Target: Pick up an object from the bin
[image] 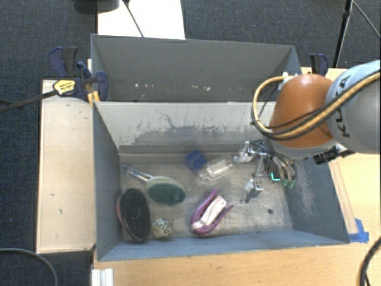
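your gripper (253, 190) hangs low over the right part of the bin (196, 70), above bare floor, with nothing seen held in it. you cannot tell from here whether it is open or closed.

the two nearest things are a clear plastic piece (215, 169), just to its left toward the back wall, and a purple and white packet (208, 213), lying on a slant near the front. either would serve as your pick.

the clear piece looks light, hard and smooth, so it will likely slip or skate away if you pinch it off centre. take it across its narrow middle, squarely.

the packet looks soft and light, with some give. it should squash a little and hold well. grip it across its short width near the centre, not at a floppy end.

farther left lie a small blue block (194, 159), a green round brush (164, 190) with a thin handle, a black oval brush (135, 213) and a speckled ball (162, 227). the ball would probably roll. the brushes are wide, so their handles or narrow edges are the better hold.
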Controlling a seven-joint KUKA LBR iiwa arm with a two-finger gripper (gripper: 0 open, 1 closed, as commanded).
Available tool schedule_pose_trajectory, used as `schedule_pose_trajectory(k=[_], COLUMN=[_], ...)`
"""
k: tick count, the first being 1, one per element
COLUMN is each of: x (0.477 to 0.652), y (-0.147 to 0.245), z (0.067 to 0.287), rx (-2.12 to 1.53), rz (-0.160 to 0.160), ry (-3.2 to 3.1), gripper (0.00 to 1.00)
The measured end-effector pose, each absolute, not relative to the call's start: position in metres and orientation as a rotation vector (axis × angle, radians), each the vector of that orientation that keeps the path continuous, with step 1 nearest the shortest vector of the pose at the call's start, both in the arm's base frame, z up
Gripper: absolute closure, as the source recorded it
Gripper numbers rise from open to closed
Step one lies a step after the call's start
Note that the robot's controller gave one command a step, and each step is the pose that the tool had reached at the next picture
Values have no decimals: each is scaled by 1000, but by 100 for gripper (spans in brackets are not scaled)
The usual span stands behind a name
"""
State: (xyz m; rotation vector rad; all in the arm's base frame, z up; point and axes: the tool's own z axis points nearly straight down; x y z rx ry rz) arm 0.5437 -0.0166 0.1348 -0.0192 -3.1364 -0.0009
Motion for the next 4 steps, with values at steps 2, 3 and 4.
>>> schedule_pose_trajectory(k=[2,3,4], x=[590,575,582], y=[-1,29,18], z=[102,101,74], rx=[-27,140,252], rz=[0,-1,-1], ry=[-3149,-3140,-3135], gripper=[0,0,0])
